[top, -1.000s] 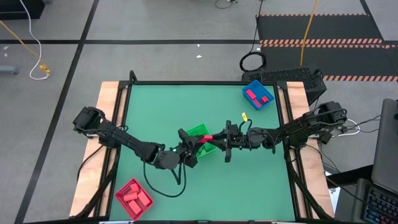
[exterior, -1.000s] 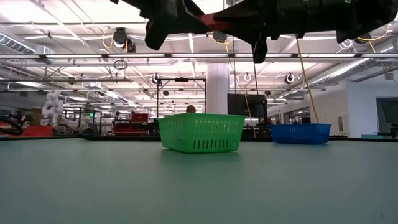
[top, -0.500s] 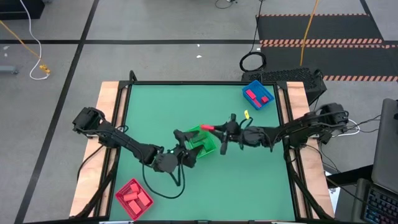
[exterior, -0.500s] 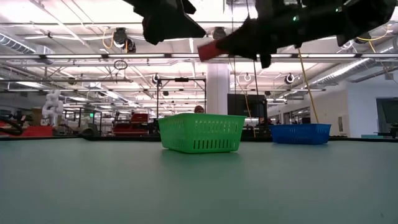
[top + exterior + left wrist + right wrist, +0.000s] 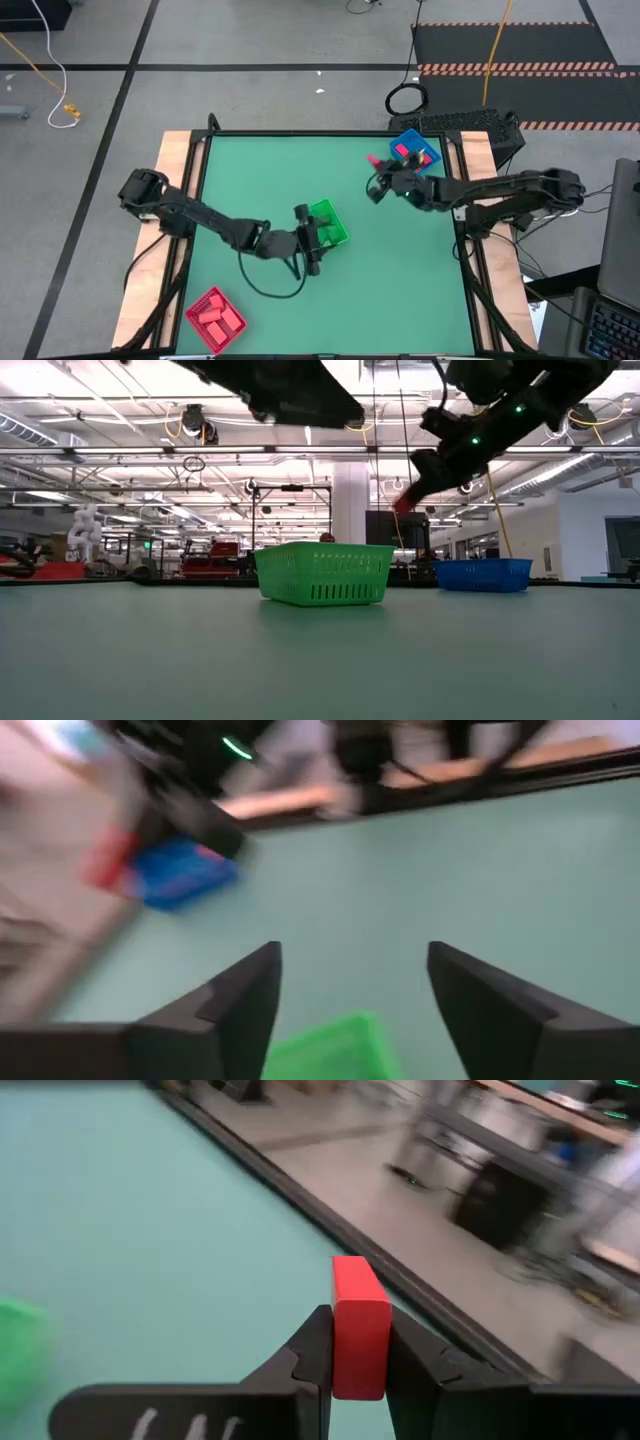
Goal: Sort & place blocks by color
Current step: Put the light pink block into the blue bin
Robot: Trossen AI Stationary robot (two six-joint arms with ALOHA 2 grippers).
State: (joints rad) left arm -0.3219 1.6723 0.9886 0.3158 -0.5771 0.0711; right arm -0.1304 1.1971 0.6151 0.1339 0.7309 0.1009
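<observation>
My right gripper [image 5: 377, 170] is shut on a small red block [image 5: 372, 159] and hangs in the air just left of the blue bin [image 5: 412, 150]. In the low view the block [image 5: 403, 503] is well above the table. My left gripper [image 5: 316, 238] is open and holds nothing. It hovers at the near-left side of the green bin [image 5: 330, 224], and its wrist view shows that bin [image 5: 330, 1045] below its fingers. Red blocks [image 5: 405, 152] lie in the blue bin, and more lie in the red bin [image 5: 215, 317]. My right gripper pinches the red block between its two fingers, one pad on each long side [image 5: 358, 1350]. The block's free end [image 5: 352, 1275] sticks out past the fingertips. The fingers come from the table's right, slanting down, and the block is lifted clear of the table.
The green bin [image 5: 323, 573] stands near the table's middle and the blue bin [image 5: 483, 573] at the far right corner. The red bin sits at the near left. A black frame rims the green table [image 5: 250, 170]. Open mat lies on the far left and the near right.
My right gripper has carried the red block from above the green bin toward the table's far right, up beside the blue bin. My left gripper, which stood at the block's other end, has come away from it and now hovers by the green bin.
</observation>
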